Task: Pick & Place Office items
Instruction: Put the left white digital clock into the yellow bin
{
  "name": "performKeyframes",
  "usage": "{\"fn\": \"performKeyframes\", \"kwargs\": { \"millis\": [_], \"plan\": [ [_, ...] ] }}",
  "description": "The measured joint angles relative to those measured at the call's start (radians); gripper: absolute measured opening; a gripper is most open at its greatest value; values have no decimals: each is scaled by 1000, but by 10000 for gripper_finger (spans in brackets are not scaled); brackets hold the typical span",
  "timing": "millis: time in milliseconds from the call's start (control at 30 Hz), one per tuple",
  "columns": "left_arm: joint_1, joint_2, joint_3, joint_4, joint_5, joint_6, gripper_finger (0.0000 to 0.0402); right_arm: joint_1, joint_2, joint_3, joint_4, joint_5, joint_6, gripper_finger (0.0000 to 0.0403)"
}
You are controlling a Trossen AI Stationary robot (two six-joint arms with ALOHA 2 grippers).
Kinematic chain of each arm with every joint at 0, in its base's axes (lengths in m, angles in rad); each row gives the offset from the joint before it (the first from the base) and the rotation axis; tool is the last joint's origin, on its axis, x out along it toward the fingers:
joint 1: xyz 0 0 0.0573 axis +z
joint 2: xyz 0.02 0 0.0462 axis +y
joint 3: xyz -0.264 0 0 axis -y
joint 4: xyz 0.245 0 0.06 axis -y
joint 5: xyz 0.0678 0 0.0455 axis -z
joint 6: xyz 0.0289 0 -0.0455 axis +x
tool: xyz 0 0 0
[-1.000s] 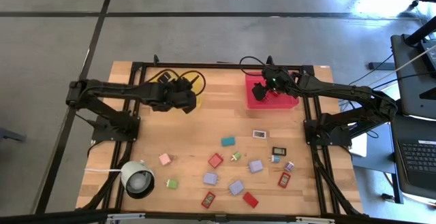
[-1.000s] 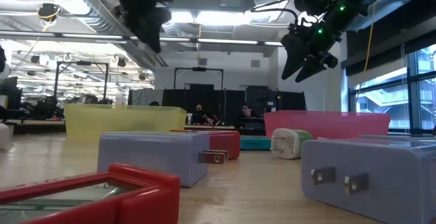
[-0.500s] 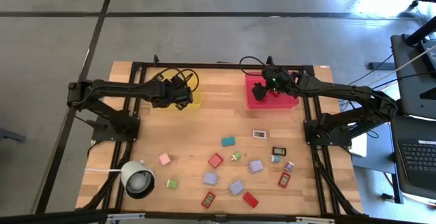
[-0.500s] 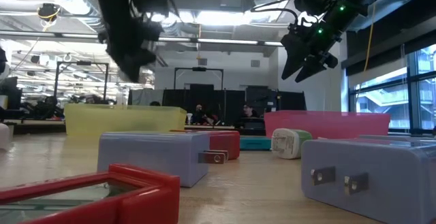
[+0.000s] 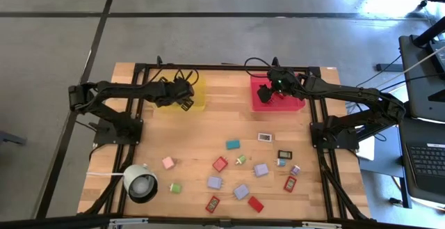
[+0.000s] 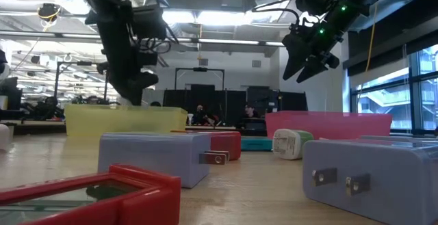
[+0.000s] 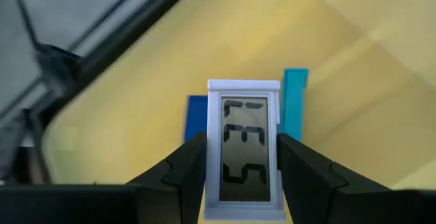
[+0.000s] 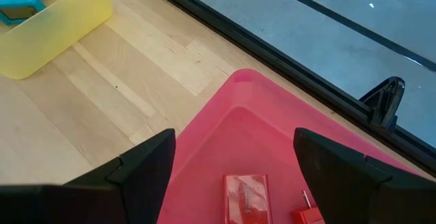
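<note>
Left gripper [image 7: 242, 166] clamped on white clock [image 7: 243, 149] over yellow tray [image 5: 198, 98]; right gripper [image 8: 235, 163] open. Light, rigid, slick; best held by side edges.

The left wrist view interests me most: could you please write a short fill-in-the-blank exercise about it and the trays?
1. The left gripper is shut on a small lilac-white item with a ____ display.
2. That gripper hangs over the ____ tray.
3. The right gripper, open and empty, hangs over the ____ tray.
4. In the yellow tray lie two ____ items.

Missing words: digital; yellow; red; blue
</note>
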State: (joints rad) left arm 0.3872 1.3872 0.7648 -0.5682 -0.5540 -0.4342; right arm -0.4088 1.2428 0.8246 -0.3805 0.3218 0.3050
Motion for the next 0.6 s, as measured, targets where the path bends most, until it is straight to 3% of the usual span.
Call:
{"fn": "performKeyframes", "kwargs": {
  "millis": [133,600],
  "plan": [
    [26,0,-26,65,81,20,156,0,0,0,0,0,0,301],
    [29,0,-28,84,111,12,161,0,0,0,0,0,0,301]
  ]
}}
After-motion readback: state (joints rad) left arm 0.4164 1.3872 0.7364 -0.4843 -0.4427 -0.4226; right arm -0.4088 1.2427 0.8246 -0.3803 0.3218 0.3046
